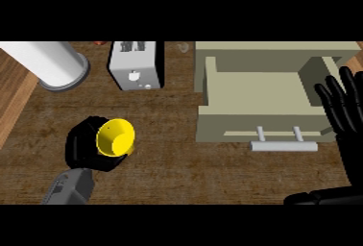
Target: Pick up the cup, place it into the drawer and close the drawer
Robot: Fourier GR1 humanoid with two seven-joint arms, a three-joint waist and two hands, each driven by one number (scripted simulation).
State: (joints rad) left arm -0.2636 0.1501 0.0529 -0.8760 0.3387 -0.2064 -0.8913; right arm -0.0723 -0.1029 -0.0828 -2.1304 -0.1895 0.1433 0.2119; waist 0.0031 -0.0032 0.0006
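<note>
A yellow cup (115, 137) lies tilted at the left of the wooden counter, its mouth facing up and to the left. My left hand (83, 144) is curled round it from the left and below, hiding most of its outside. The beige drawer (264, 130) stands pulled open at the right, its inside bare, with a pale bar handle (284, 146) on its front. My right hand (344, 106) rests open at the right edge, fingers up, beside the drawer's right wall.
A silver toaster (135, 65) stands at the back, left of the drawer. A large white cylinder (47, 62) on a grey base lies at the back left. Bare wood lies between the cup and the drawer front.
</note>
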